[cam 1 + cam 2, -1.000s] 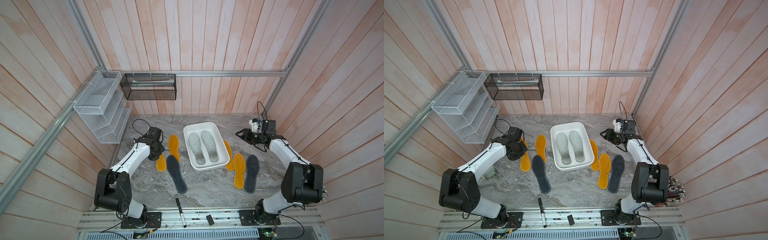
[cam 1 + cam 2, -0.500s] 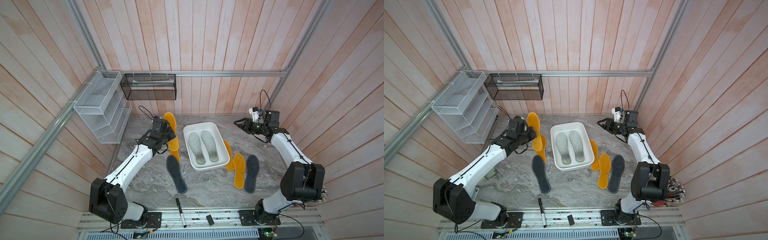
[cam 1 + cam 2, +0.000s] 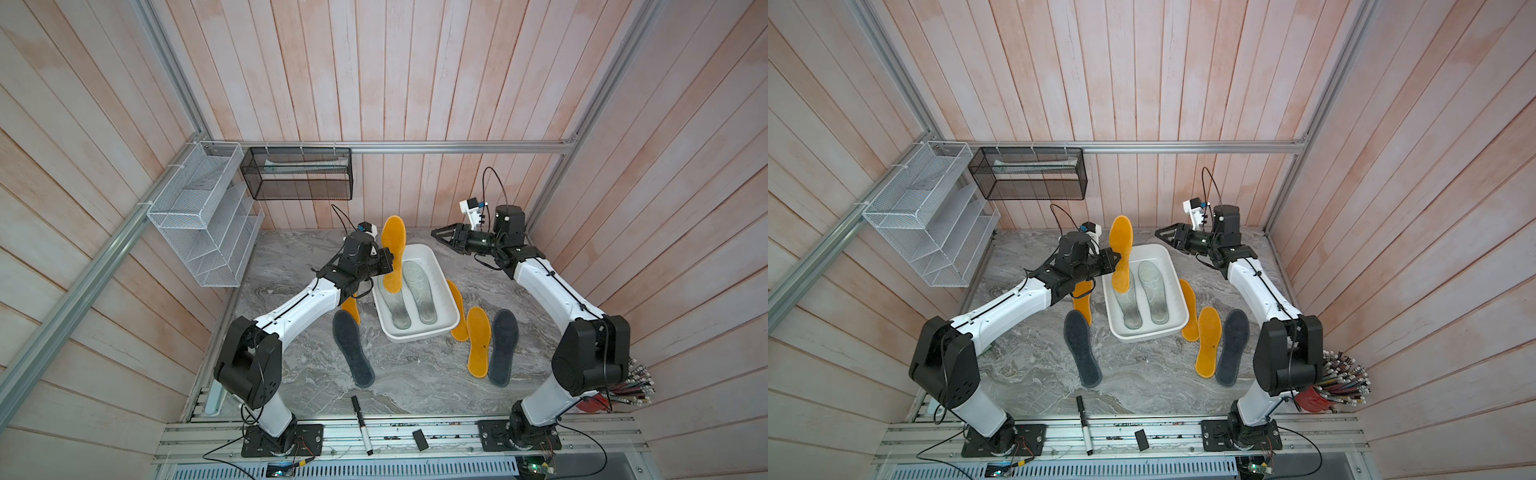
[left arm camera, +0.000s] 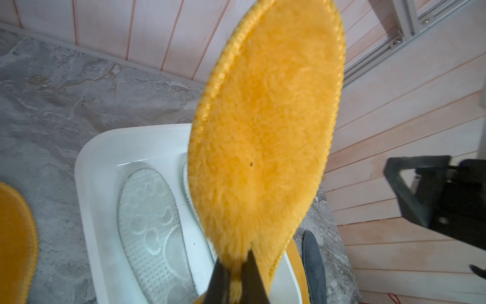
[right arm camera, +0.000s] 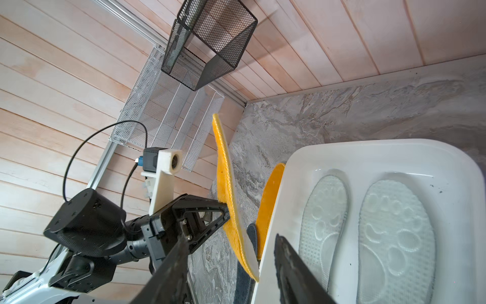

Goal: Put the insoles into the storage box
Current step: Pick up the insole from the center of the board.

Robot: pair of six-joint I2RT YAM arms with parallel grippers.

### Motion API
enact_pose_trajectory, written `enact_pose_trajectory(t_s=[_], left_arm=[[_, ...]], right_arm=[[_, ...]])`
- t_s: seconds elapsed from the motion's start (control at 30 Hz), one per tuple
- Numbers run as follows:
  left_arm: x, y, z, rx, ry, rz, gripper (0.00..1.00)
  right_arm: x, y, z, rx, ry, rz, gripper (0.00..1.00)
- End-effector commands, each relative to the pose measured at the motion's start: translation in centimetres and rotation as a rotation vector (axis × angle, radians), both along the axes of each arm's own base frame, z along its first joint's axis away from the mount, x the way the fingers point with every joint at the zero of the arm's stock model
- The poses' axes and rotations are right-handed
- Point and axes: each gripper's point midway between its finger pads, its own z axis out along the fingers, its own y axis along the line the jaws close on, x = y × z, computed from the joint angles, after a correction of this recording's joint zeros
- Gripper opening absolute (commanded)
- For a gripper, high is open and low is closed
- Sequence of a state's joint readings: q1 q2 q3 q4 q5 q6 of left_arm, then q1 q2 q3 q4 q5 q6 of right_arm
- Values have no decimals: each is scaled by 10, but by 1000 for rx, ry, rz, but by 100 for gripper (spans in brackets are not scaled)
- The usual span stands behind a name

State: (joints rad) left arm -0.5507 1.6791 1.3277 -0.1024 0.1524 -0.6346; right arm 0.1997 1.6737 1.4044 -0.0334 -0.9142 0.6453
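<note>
My left claw (image 3: 388, 264) clamping fluffy mustard-yellow foot-shaped insole (image 3: 393, 243) on end, wide end rising above claw. Shallow glossy white plastic storage box (image 3: 419, 337) sitting just below claw. Am judging: pass insole to my right claw before releasing. Cannot tell whether lower end touching box rim. My right claw (image 3: 437, 235) hanging opposite, jaws spread, empty.

Pale plank walls (image 3: 415, 62) (grey marbled floor (image 3: 415, 390))

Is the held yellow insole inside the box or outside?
Outside. The left gripper holds the insole upright, above the box rim.
</note>
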Motion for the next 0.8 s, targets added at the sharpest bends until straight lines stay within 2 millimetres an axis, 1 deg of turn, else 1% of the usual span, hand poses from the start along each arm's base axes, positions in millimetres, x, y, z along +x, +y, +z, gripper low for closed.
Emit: enact_pose_trajectory(t_s=[0.0, 0.07, 0.2, 0.4, 0.43, 0.53, 0.63, 0.77], left_arm=[[3, -17, 17, -33, -57, -54, 0], [3, -21, 17, -40, -58, -60, 0], [5, -24, 15, -39, -54, -62, 0], [6, -26, 14, -36, -52, -66, 0], [7, -26, 14, -35, -51, -66, 0], [6, -26, 13, -36, -50, -69, 0], [7, -26, 15, -37, -58, -67, 0], [6, -25, 16, -33, -63, -64, 0]], right_arm=[[4, 17, 2, 14, -10, 39, 54], [5, 24, -3, 7, 5, 50, 54], [7, 38, -8, 3, 10, 76, 52], [15, 52, -17, 1, 28, 88, 49], [15, 54, -18, 3, 28, 94, 47], [16, 61, -21, 9, 37, 111, 34], [16, 66, -24, 9, 44, 126, 28], [16, 68, -26, 10, 47, 131, 20]])
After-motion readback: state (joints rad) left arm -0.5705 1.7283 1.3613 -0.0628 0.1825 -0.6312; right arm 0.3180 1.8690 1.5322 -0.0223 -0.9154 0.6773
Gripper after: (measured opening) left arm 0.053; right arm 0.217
